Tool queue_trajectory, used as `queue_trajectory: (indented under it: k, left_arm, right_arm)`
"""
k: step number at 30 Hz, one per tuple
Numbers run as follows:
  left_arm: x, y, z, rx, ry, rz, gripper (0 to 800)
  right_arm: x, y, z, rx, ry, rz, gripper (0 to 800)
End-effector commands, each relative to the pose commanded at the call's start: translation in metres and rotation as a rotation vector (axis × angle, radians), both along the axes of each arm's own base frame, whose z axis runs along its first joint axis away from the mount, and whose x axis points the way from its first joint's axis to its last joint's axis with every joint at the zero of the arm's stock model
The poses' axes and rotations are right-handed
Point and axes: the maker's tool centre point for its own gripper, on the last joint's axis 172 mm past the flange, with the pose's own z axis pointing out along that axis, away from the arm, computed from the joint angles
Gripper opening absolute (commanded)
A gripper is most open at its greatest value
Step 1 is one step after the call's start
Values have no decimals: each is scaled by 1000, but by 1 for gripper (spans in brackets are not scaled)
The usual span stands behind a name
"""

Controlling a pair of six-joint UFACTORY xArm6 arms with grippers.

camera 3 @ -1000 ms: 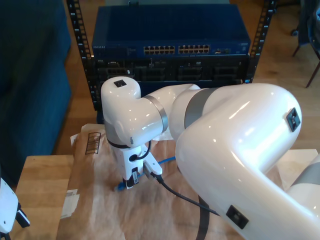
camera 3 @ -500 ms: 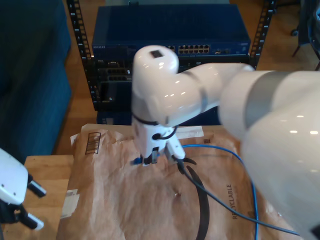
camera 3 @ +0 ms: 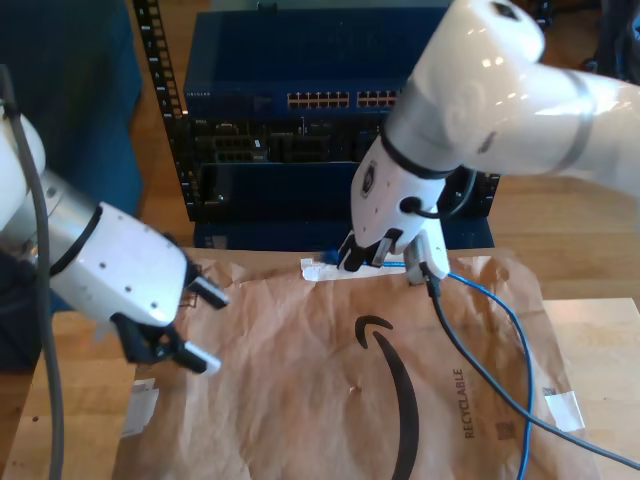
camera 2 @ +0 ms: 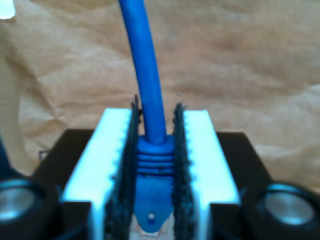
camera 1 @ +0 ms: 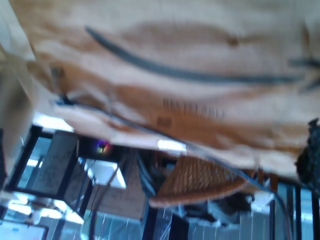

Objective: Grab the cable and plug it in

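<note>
I count two arms, two grippers, one blue cable, two grey robot cables [camera 3: 470, 372], one sheet of brown paper [camera 3: 300, 400] and one rack.

Nearest, at the exterior view's left, my first gripper [camera 3: 193, 325] hangs above the paper's edge with its two fingers spread apart and nothing between them. Its wrist view is blurred; I make out the paper [camera 1: 200, 65] with a printed dark curve, and what is probably the cable [camera 1: 150, 131] as a thin line along the paper's edge.

Farther back, my second gripper [camera 3: 352, 258] is closed on the cable's plug end. The second wrist view shows what the exterior view cannot: the ribbed blue boot sits squarely between the two white pads [camera 2: 207, 155], and the cable [camera 2: 146, 70] runs straight out from between them over the paper [camera 2: 250, 65]. The exterior view shows the rest of the cable [camera 3: 512, 330], trailing from that gripper across the paper toward the exterior view's lower right, near that gripper's grey cable.

Farthest, behind the paper, stands the rack [camera 3: 330, 120], with one row of ports [camera 3: 345, 99] on its blue switch. The held plug is in front of and below that row, apart from it.
</note>
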Motion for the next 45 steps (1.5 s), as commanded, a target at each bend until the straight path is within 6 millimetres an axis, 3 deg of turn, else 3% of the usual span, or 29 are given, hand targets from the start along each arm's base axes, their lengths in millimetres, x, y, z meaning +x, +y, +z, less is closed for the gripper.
queue_trajectory:
  k: [5, 11, 17, 23, 26, 31, 36, 40, 45]
  left_arm:
    - [6, -28, 12, -50, -12, -36, 800]
    - [13, -58, 27, -82, -31, -94, 800]
    - [33, -64, 42, -118, -64, -77, 799]
    - [59, -72, 50, -133, -178, -58, 799]
    - [56, -87, 51, -136, -203, -96, 799]
    - [55, -88, 52, -141, -206, -102, 797]
    - [57, -99, 70, -217, -206, -76, 794]
    - [57, -100, 72, -227, -207, -76, 794]
    - [41, -113, 95, -301, -179, -125, 784]
  right_arm:
    - [3, -25, 18, 40, -11, -73, 3]
    - [-6, -26, 44, 94, -17, -93, 3]
    - [-19, -33, 66, 149, -27, -125, 3]
    - [-29, -17, 74, 223, 20, -129, 3]
    - [-31, -8, 79, 269, 40, -139, 3]
    - [-34, -6, 72, 281, 58, -148, 3]
    - [-34, -5, 70, 286, 61, -152, 3]
    - [-34, -4, 74, 292, 56, -152, 3]
    - [-34, 1, 83, 324, 49, -156, 3]
